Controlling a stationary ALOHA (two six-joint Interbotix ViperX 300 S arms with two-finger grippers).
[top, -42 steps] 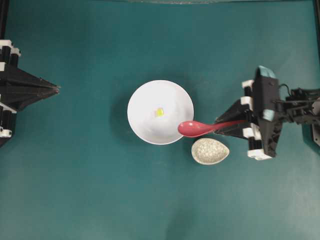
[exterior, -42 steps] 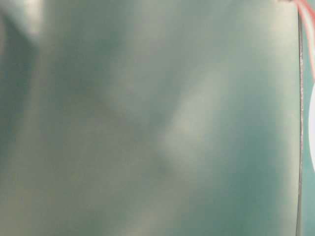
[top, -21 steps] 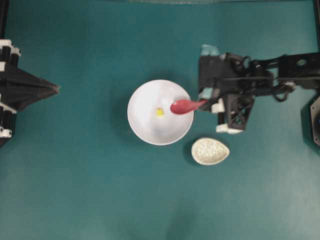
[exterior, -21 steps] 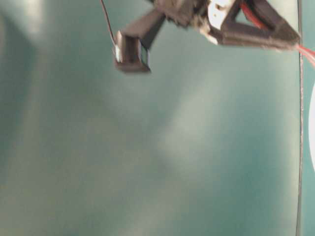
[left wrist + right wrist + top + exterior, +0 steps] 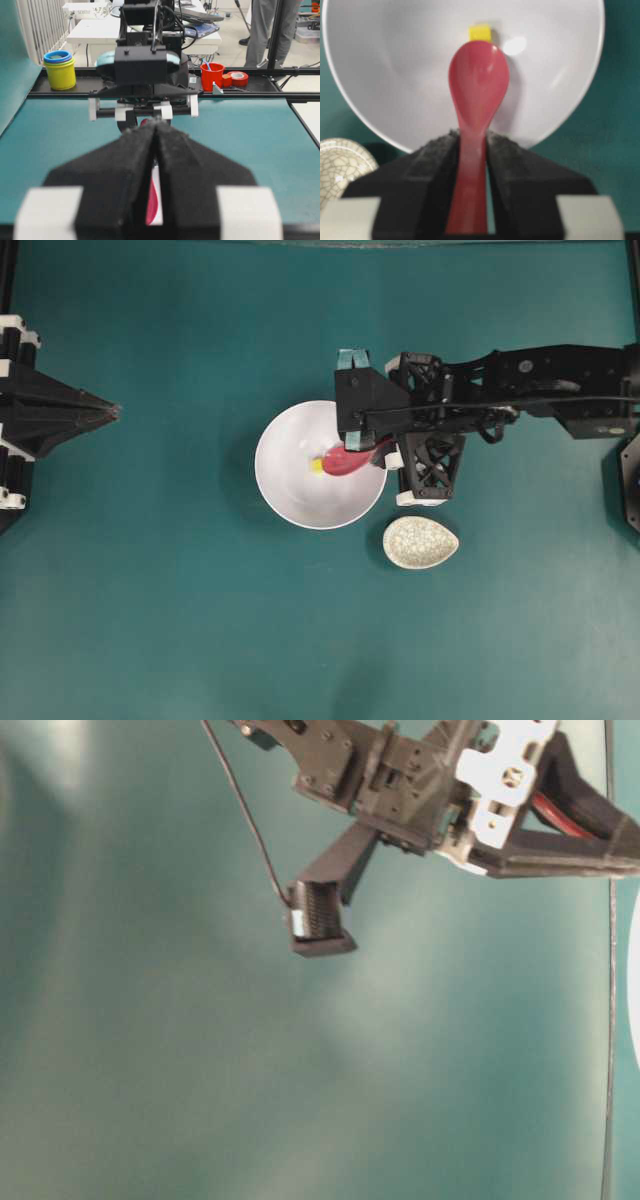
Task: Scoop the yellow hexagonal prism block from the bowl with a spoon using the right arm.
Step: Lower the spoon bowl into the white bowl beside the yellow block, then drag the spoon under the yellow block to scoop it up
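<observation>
One tiny yellow hexagonal prism block (image 5: 316, 466) lies in the white bowl (image 5: 290, 495) on the teal desk (image 5: 180, 620) in the overhead view, just left of the red spoon (image 5: 345, 462); the right arm (image 5: 520, 390) covers the handle. A speckled spoon rest (image 5: 421, 542) sits nearby.

Table level shows mostly blurred desk and black arm parts.

From the left wrist, the left claw (image 5: 155, 131) is closed and empty.

From the right wrist, the right claw (image 5: 471, 141) grips the spoon's handle, scoop tip just short of the block. Light and loose, the block will likely skid on smooth glaze, so slide under it.
</observation>
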